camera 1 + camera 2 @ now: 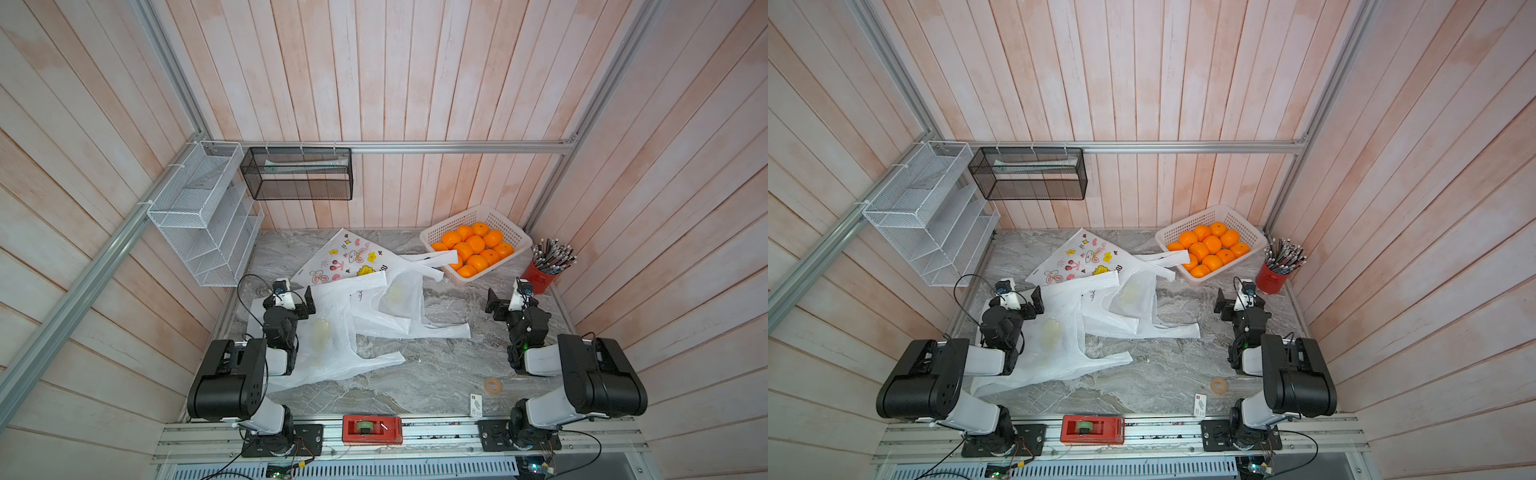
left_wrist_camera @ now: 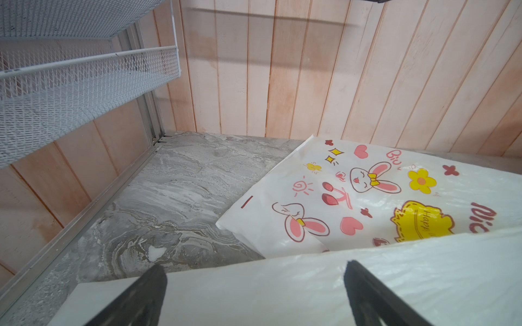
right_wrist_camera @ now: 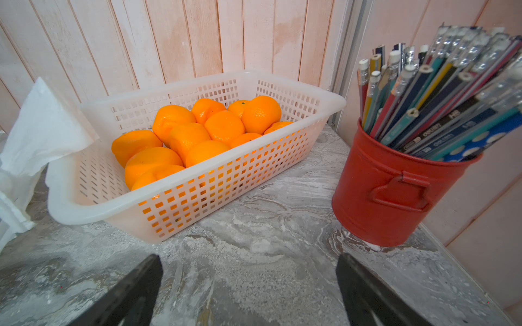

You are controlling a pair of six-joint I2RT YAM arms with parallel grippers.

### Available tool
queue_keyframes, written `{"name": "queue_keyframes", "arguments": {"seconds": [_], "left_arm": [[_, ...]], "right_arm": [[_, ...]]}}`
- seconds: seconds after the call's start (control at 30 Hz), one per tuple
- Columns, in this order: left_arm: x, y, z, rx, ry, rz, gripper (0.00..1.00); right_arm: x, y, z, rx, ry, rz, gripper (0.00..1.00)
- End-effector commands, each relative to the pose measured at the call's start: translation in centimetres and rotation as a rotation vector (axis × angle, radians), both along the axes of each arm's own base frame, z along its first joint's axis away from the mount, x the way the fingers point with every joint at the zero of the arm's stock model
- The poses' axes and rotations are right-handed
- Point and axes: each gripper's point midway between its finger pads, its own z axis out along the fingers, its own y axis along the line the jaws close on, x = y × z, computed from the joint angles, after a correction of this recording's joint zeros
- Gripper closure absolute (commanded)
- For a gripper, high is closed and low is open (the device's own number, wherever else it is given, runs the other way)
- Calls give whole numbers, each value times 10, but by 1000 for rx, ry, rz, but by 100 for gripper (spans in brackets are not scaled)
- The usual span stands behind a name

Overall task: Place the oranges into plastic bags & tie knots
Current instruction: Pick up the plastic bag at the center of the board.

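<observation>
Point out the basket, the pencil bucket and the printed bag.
basket [image 3: 65, 192]: right wrist view, rim corner.
pencil bucket [image 3: 367, 169]: right wrist view, red side wall.
printed bag [image 2: 367, 197]: left wrist view, printed face.

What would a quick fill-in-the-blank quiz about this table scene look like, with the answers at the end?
All the oranges lie in the white ____.
The red bucket holds ____.
The left gripper and right gripper both stand ____, holding nothing.
Missing words: basket, pencils, open.
</observation>
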Motion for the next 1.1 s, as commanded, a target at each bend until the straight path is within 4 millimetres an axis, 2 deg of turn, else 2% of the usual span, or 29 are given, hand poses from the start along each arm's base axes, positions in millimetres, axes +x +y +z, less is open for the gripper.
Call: {"name": "queue_keyframes", "arguments": {"seconds": [0.0,0.6,0.77,0.93,1.07], "left_arm": [[2,0,1,8,0,5,0],[-1,0,3,4,-16,6,0],[-21,3,33,3,-83,24,0],[-30,2,79,-97,-111,28,0],[-35,-9,87,-261,-19,-7,0]], "right_arm": [[4,0,4,6,-9,-8,2],[4,0,4,6,-10,-6,2],[-8,-5,22,17,-60,-44,2],[-12,-3,41,104,-12,-53,2],[-19,3,63,259,30,-46,2]]}}
